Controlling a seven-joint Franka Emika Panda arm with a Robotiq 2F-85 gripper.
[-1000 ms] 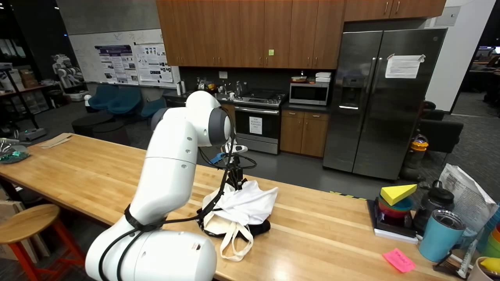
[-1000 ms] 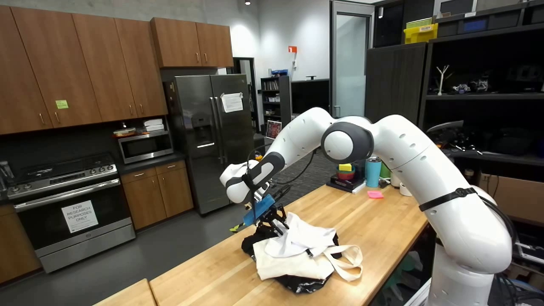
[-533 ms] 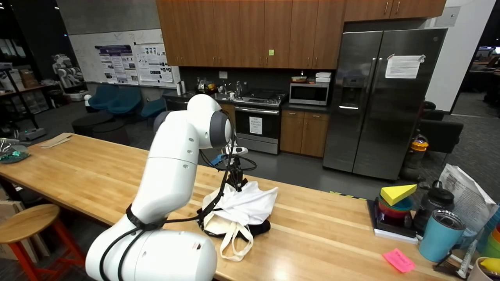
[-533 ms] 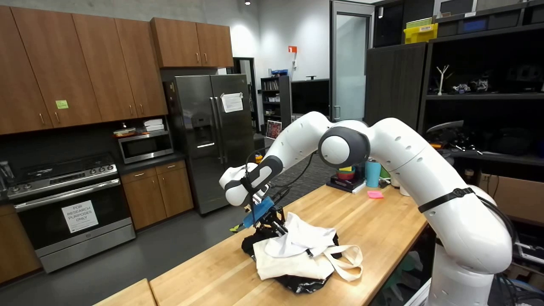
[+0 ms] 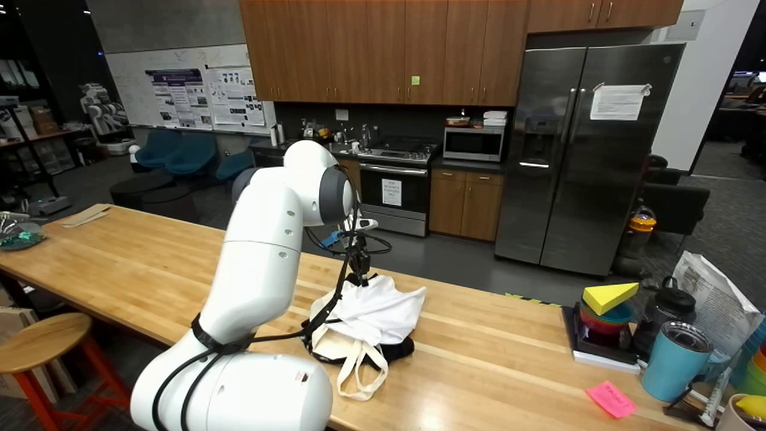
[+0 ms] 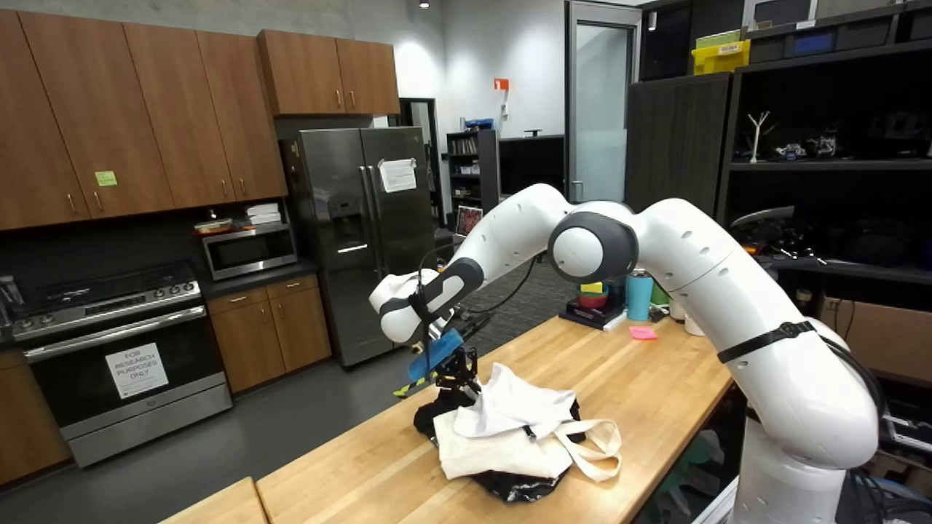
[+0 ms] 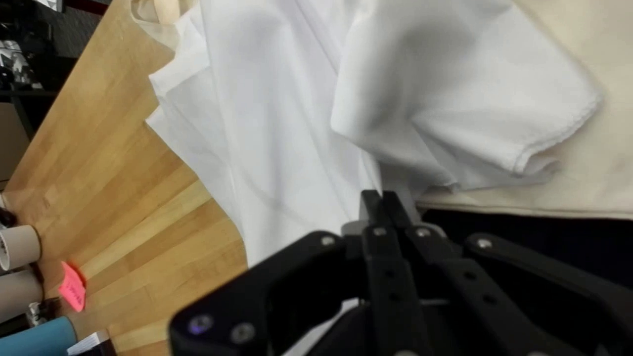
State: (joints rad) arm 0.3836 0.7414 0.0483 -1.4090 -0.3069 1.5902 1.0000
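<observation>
While gripper (image 7: 381, 199) pinches cloth (image 7: 282, 123), sign (image 6: 137, 372): "RESEARCH"

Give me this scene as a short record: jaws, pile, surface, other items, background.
Jaws: closed, at a fold of white cloth; cannot tell whether it is pinched
Pile: white cloth partly over a cream bag, black material beneath
Surface: wooden table
Other items: pink note, blue tumbler, yellow wedge atop stacked bowls
Background: dark fridge, oven, brown cabinets
</observation>
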